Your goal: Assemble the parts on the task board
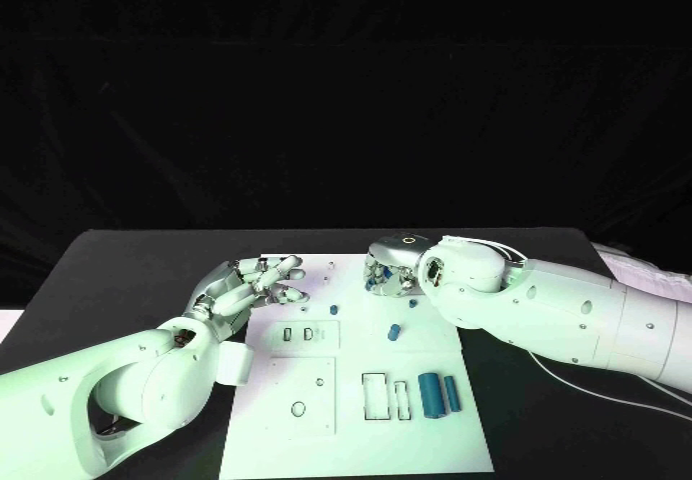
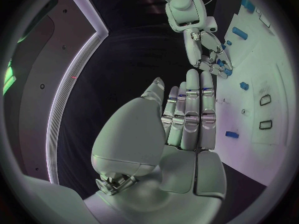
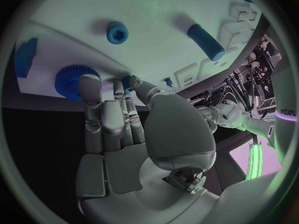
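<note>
Reaching in from the right, the right hand (image 1: 389, 272) hangs over the far edge of the task board (image 1: 361, 430), fingers pointed down at the plate. In the right wrist view its fingers (image 3: 102, 119) are bent and close together, their tips at a blue toothed gear (image 3: 70, 80); the thumb tip sits against a small blue part (image 3: 127, 81) just beside that gear. Whether the part is actually pinched or only touched, I cannot tell.

The left hand (image 1: 253, 285) hovers at the board's left edge, near its far corner. The left wrist view shows its fingers (image 2: 190, 109) stretched out side by side with nothing in them, the palm bare.

On the board, 2 blue cylinders (image 1: 438, 392) lie side by side near the right edge, just beside 2 narrow rectangular slots (image 1: 384, 396). A small blue block (image 1: 394, 331) rests near the middle, well apart from both hands. Another small blue peg (image 1: 333, 310) lies further back, between the 2 hands. 2 small dark-outlined sockets (image 1: 297, 333) sit on the left half, with an oval hole (image 1: 297, 408) nearer the robot.

The right wrist view also shows a blue ring-shaped piece (image 3: 116, 32) and a dark blue cylinder (image 3: 206, 41) lying on the white surface beyond the fingertips.
</note>
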Tool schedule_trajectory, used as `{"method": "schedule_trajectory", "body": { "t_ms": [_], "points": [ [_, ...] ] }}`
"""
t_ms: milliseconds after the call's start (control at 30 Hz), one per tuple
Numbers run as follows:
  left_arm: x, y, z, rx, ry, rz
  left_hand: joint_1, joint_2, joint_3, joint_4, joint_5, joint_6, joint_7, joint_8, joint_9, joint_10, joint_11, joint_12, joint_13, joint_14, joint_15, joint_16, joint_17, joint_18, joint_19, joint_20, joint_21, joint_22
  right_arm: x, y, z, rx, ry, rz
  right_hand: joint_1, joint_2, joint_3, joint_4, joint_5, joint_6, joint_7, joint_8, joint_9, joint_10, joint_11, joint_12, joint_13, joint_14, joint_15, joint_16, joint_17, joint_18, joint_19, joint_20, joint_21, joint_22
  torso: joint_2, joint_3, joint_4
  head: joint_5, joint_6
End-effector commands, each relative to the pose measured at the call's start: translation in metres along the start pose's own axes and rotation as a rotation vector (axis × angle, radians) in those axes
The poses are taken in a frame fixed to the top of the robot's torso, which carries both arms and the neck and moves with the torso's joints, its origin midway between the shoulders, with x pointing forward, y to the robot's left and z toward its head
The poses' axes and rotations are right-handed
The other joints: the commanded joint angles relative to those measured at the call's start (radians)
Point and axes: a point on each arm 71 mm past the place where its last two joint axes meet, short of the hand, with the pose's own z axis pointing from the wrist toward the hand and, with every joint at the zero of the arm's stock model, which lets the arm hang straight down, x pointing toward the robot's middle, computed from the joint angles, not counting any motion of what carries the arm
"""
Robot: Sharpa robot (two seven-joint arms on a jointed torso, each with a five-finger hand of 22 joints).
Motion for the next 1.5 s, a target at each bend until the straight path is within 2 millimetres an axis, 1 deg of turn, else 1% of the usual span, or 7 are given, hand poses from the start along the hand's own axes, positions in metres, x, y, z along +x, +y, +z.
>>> {"method": "schedule_trajectory", "body": {
  "t_ms": [33,200,400,500,600,800,1500],
  "points": [
    [0.002,-0.001,0.000,0.000,0.024,-0.005,-0.009,-0.002,-0.006,-0.003,-0.006,-0.003,0.007,-0.008,-0.002,-0.002,0.004,-0.007,-0.001,-0.004,0.006,-0.002,0.002,0.010,-0.001,0.003,0.001,-0.001,-0.005,0.004,-0.001,-0.017,-0.097,0.012,0.011,0.011,0.008,0.002,-0.001,0.019,-0.007,0.006,0.015,0.010,0.000,0.005,0.001,0.037,-0.009,0.007,0.006,-0.018,0.008,-0.002,0.013,0.015,0.001,0.0001,0.0009,0.001,0.002],
    [0.002,0.000,0.000,-0.004,0.025,-0.005,-0.008,-0.002,-0.006,-0.004,-0.007,-0.004,0.008,-0.009,-0.002,-0.003,0.005,-0.009,-0.001,-0.006,0.007,-0.004,0.004,0.010,-0.002,0.003,0.001,-0.002,-0.013,0.006,-0.002,-0.010,-0.195,0.049,0.013,0.012,0.013,0.004,0.001,0.021,-0.007,0.005,0.017,0.014,-0.001,0.004,0.001,0.035,-0.011,0.006,0.004,-0.018,0.008,-0.002,0.018,0.020,0.002,0.0001,0.0012,0.004,0.007],
    [0.002,0.000,0.001,-0.005,0.026,-0.006,-0.007,-0.001,-0.006,-0.005,-0.008,-0.005,0.008,-0.010,-0.002,-0.004,0.005,-0.010,-0.001,-0.008,0.007,-0.005,0.005,0.010,-0.003,0.004,0.000,-0.002,-0.014,0.008,0.009,0.018,-0.221,0.076,0.009,0.008,0.014,0.008,0.000,0.022,-0.005,0.004,0.018,0.014,-0.001,0.001,0.000,0.034,-0.011,0.007,0.005,-0.019,0.008,-0.001,0.021,0.022,0.004,-0.0009,0.0023,0.004,0.010],
    [0.003,0.000,0.001,-0.006,0.029,-0.007,-0.007,-0.001,-0.006,-0.005,-0.008,-0.005,0.008,-0.010,-0.002,-0.004,0.005,-0.010,-0.001,-0.008,0.007,-0.005,0.005,0.010,-0.003,0.004,0.000,-0.002,-0.013,0.008,0.016,0.029,-0.225,0.086,0.005,0.006,0.014,0.011,0.000,0.022,-0.005,0.003,0.019,0.014,0.000,0.000,0.000,0.033,-0.011,0.008,0.005,-0.019,0.007,0.000,0.024,0.025,0.005,-0.0018,0.0054,0.003,0.011],
    [0.003,0.000,0.001,-0.006,0.031,-0.008,-0.007,-0.001,-0.006,-0.005,-0.008,-0.005,0.008,-0.010,-0.002,-0.004,0.005,-0.010,-0.001,-0.008,0.007,-0.005,0.005,0.010,-0.003,0.004,0.000,-0.002,-0.013,0.009,0.023,0.034,-0.230,0.091,0.003,0.003,0.015,0.013,0.001,0.021,-0.005,0.002,0.019,0.013,0.000,-0.001,-0.001,0.033,-0.010,0.011,0.009,-0.020,0.007,0.000,0.026,0.028,0.005,-0.0008,0.0074,0.005,0.012],
    [0.003,0.000,0.002,-0.009,0.030,-0.008,-0.006,-0.001,-0.007,-0.006,-0.008,-0.005,0.009,-0.011,-0.002,-0.005,0.006,-0.012,-0.001,-0.010,0.008,-0.006,0.007,0.010,-0.004,0.004,0.000,-0.002,-0.012,0.017,0.034,0.022,-0.227,0.095,-0.002,-0.002,0.016,0.019,-0.001,0.017,-0.003,-0.003,0.019,0.007,0.002,-0.004,-0.002,0.033,-0.009,0.016,0.013,-0.020,0.005,0.001,0.031,0.031,0.009,-0.0027,0.0147,-0.001,0.011],
    [0.004,0.000,0.002,-0.015,0.038,-0.010,-0.006,-0.001,-0.007,-0.006,-0.008,-0.005,0.009,-0.011,-0.002,-0.005,0.006,-0.012,-0.001,-0.010,0.008,-0.006,0.007,0.010,-0.004,0.004,0.000,-0.002,-0.010,0.026,0.045,0.031,-0.210,0.087,-0.004,-0.006,0.017,0.022,-0.002,0.013,-0.001,-0.008,0.019,0.001,0.004,-0.004,-0.003,0.033,-0.008,0.021,0.019,-0.020,0.003,0.003,0.034,0.033,0.012,-0.0036,0.0152,0.005,0.014]
  ]
}}
